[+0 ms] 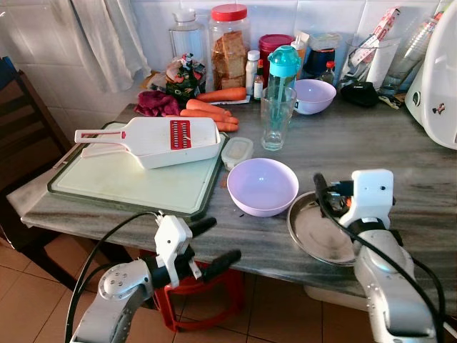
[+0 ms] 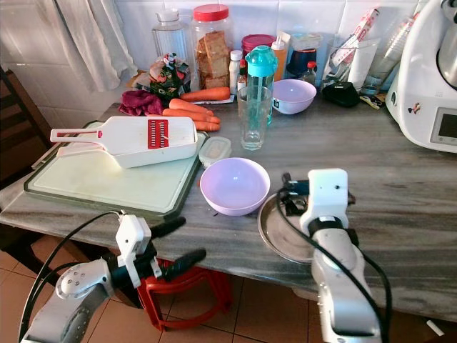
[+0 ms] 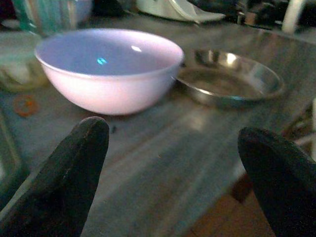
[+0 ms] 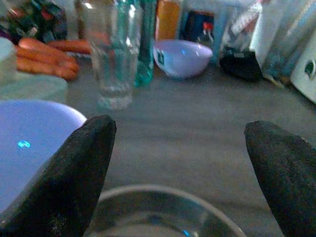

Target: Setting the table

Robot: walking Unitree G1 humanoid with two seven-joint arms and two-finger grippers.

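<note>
A lilac bowl (image 1: 262, 186) stands near the front of the grey counter, and beside it on the right lies a steel plate (image 1: 314, 236). Behind the bowl is an empty drinking glass (image 1: 275, 118). A second lilac bowl (image 1: 314, 95) sits further back. My right gripper (image 4: 180, 128) hovers open over the plate's far rim, fingers pointing toward the glass. My left gripper (image 1: 214, 246) is open just above the counter's front edge, aimed at the near bowl (image 3: 108, 69) with nothing between its fingers.
A cutting board (image 1: 128, 186) with a white slicer (image 1: 153, 139) takes the left side. Carrots (image 1: 211, 107), jars, a teal bottle (image 1: 283, 68) and a white appliance (image 1: 439, 78) line the back and right. A red stool (image 1: 203, 293) stands under the counter, and a dark chair (image 1: 21, 136) at the left.
</note>
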